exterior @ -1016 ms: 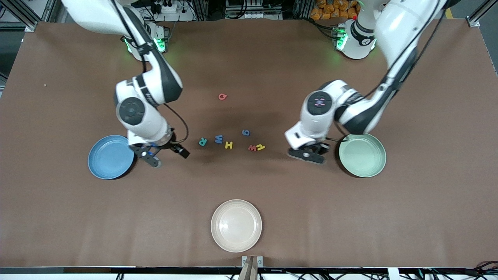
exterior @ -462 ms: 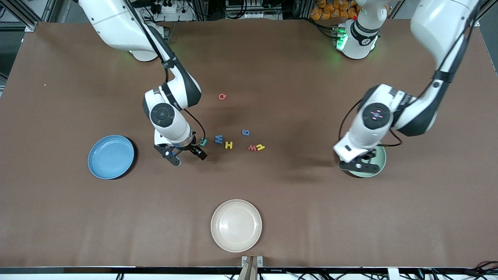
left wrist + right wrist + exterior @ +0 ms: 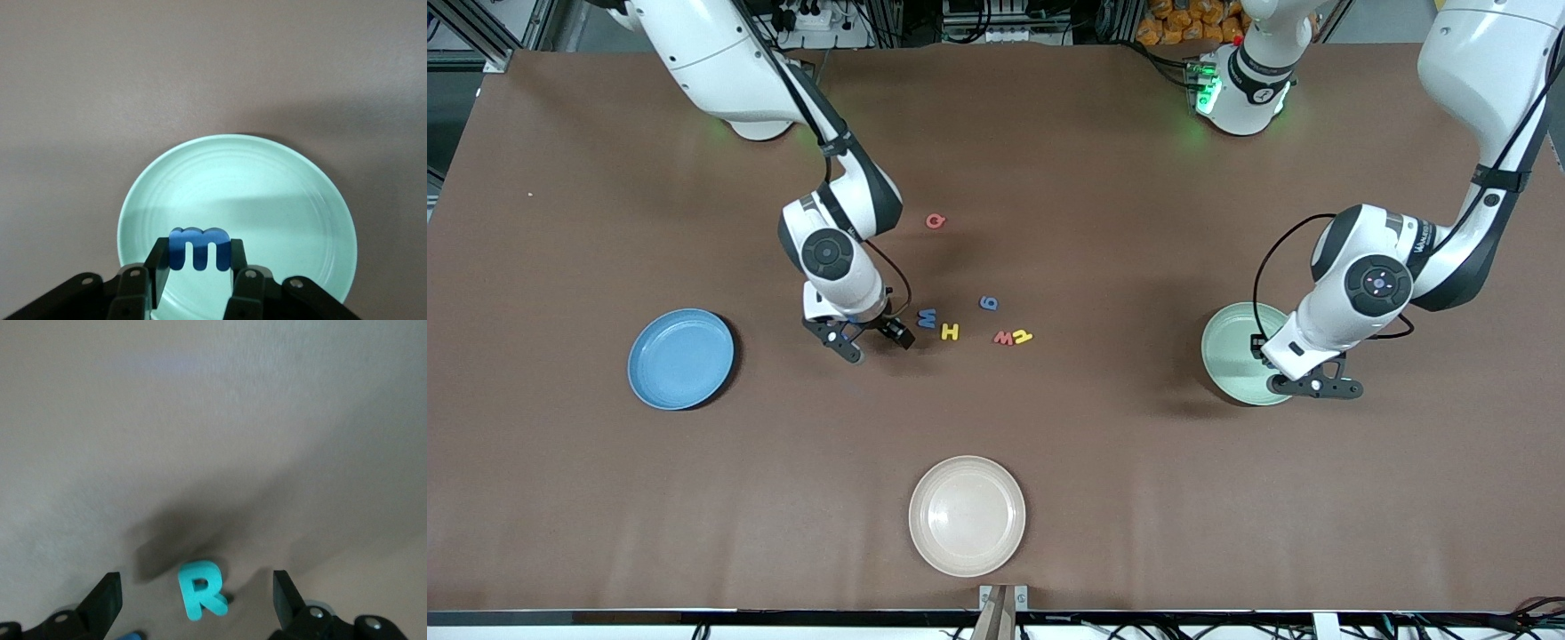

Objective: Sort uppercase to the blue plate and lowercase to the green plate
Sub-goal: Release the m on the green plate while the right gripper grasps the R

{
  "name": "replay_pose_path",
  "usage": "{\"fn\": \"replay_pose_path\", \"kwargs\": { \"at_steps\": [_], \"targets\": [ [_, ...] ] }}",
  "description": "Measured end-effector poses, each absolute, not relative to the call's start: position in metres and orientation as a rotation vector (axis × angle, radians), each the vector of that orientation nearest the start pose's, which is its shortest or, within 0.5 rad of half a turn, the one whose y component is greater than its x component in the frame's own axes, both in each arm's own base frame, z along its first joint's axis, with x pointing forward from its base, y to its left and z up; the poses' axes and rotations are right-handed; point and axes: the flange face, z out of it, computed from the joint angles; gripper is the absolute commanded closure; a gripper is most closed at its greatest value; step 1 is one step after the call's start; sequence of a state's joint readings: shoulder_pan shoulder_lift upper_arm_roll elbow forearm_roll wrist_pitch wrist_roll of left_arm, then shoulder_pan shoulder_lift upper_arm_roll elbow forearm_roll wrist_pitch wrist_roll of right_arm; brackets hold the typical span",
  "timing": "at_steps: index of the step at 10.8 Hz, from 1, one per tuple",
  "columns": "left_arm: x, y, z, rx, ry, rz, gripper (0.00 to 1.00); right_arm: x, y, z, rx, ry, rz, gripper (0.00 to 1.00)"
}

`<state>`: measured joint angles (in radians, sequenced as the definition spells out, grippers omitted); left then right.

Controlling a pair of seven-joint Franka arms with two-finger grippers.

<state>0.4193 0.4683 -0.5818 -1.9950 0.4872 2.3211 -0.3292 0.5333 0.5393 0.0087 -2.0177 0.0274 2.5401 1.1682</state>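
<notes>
My left gripper [image 3: 1309, 386] hangs over the middle of the green plate [image 3: 1232, 354], shut on a blue foam letter [image 3: 199, 239] with three prongs. In the left wrist view the green plate [image 3: 267, 200] lies right under my left gripper [image 3: 199, 257]. My right gripper [image 3: 871, 340] stands open low over the teal R [image 3: 200, 590], which shows between its fingers [image 3: 107, 593] and is hidden in the front view. Beside it lie the blue W [image 3: 927, 317], yellow H [image 3: 950, 332], red w [image 3: 1003, 338], yellow h [image 3: 1023, 336] and blue g [image 3: 988, 303]. The pink Q [image 3: 935, 220] lies farther back. The blue plate [image 3: 680, 358] holds nothing.
A cream plate [image 3: 967, 516] sits near the table's front edge, nearer the camera than the letters. Bare brown tabletop lies between the plates and the letter group.
The left arm carried the blue letter from beside the green plate to over its middle. The right arm came down over the R.
</notes>
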Motion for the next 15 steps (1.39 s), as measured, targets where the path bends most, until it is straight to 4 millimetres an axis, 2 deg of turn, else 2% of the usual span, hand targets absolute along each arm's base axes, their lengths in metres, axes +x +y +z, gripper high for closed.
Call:
{"fn": "replay_pose_path", "kwargs": {
  "at_steps": [4,7,8,10,11,12,13,14,15],
  "targets": [
    [0.589,-0.084,0.235,-3.070,0.217,0.012,1.00,0.502,0.321,0.174,-2.973,0.985,0.026,0.00],
    [0.588,-0.083,0.218,-3.100,0.213,0.011,1.00,0.501,0.322,0.175,-2.972,0.986,0.025,0.00],
    [0.588,-0.081,0.213,-3.108,0.206,0.006,1.00,0.501,0.322,0.175,-2.972,0.986,0.025,0.01],
    [0.589,-0.075,0.205,-3.116,0.189,0.009,1.00,0.501,0.321,0.174,-2.973,0.988,0.026,0.11],
    [0.589,-0.075,0.203,-3.120,0.188,0.008,1.00,0.500,0.321,0.173,-2.974,0.988,0.028,0.20],
    [0.588,-0.075,0.201,-3.124,0.188,0.008,0.91,0.500,0.321,0.173,-2.974,0.988,0.028,0.37],
    [0.588,-0.075,0.200,-3.126,0.188,0.007,0.81,0.500,0.321,0.173,-2.975,0.988,0.029,0.73],
    [0.588,-0.075,0.199,-3.127,0.188,0.007,0.71,0.500,0.321,0.174,-2.972,0.987,0.024,1.00],
    [0.588,-0.075,0.199,-3.128,0.188,0.007,0.61,0.501,0.321,0.176,-2.969,0.985,0.019,1.00]
  ]
}}
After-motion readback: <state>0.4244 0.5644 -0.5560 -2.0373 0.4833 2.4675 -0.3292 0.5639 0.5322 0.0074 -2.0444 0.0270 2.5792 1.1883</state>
